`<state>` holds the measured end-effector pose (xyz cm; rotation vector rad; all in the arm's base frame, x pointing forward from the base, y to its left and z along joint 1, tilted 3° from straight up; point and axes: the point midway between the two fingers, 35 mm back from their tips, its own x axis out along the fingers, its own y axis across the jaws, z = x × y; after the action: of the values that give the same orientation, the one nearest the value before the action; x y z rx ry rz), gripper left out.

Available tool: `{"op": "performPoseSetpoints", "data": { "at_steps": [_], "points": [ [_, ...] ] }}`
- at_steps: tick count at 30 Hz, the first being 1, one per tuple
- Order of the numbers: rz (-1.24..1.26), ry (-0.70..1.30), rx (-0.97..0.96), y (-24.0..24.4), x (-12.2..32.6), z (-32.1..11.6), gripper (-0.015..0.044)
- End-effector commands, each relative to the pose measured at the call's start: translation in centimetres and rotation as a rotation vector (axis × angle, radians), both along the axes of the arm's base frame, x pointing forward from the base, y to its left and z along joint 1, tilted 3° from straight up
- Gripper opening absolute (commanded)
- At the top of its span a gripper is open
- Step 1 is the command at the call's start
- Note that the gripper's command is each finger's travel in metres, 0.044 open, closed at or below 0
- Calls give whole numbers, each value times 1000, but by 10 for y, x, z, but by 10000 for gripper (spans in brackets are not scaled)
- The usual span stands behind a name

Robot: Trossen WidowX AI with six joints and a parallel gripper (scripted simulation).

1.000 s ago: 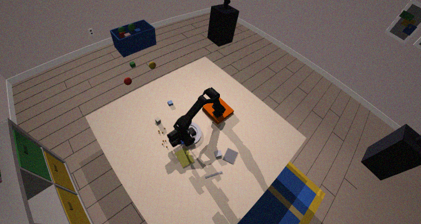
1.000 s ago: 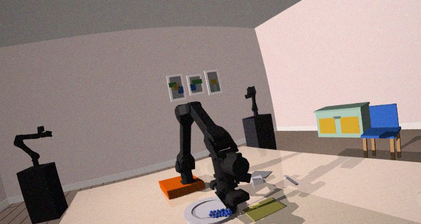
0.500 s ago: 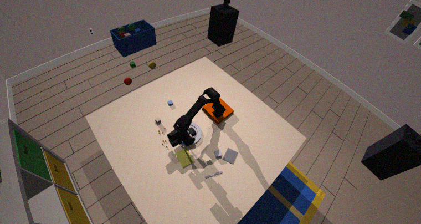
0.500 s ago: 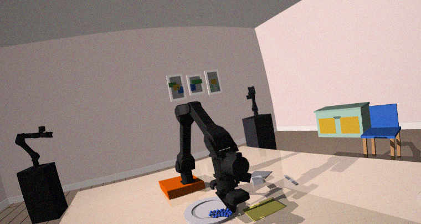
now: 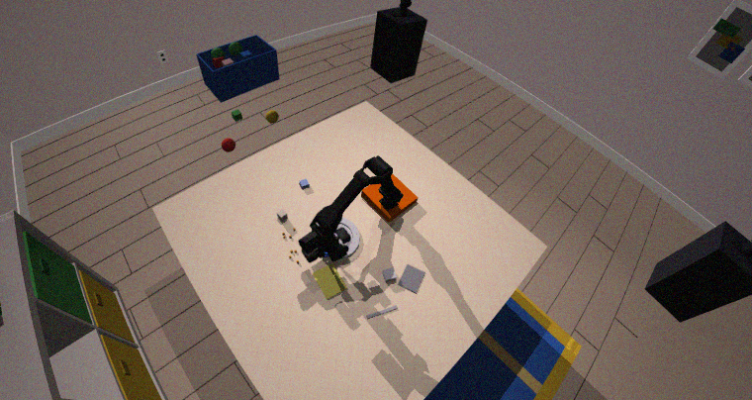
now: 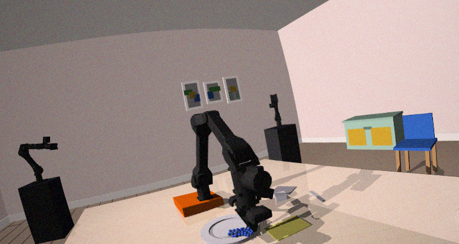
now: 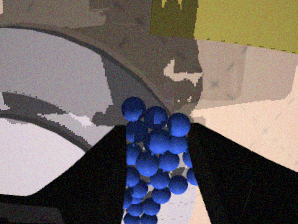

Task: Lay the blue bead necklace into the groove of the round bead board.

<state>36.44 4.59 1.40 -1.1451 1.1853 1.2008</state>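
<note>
The blue bead necklace [image 6: 237, 232] [image 7: 160, 141] is bunched in a narrow heap over the rim side of the round bead board [image 5: 356, 238] [image 6: 206, 232] [image 7: 50, 57], near the yellow-green plate. In the wrist view beads fill the space between the fingers and touch both. My gripper [image 6: 253, 229] [image 7: 157, 133] points down at the board's edge and is shut on the necklace, with the fingers kept apart by the beads. In the top view the arm hides most of the necklace and part of the board. Whether any beads sit in the groove is not clear.
A yellow-green plate [image 5: 329, 281] [image 6: 288, 227] [image 7: 240, 20] lies just beside the board. The orange base [image 5: 405, 196] [image 6: 197, 205] carries the arm. A grey block [image 5: 389, 275], a grey flat square [image 5: 412, 278] and a thin bar [image 5: 382, 312] lie on the table, with several tiny orange beads.
</note>
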Motion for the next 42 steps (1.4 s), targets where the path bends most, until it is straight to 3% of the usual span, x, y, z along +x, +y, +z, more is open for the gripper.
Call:
{"op": "performPoseSetpoints", "data": {
  "at_steps": [1, 22, 42],
  "points": [
    [0, 1, -2, 0, 0, -1, 0],
    [4, 6, -2, -1, -1, 15, 0],
    [4, 10, -4, -28, -44, 13, 0]
  ]
}}
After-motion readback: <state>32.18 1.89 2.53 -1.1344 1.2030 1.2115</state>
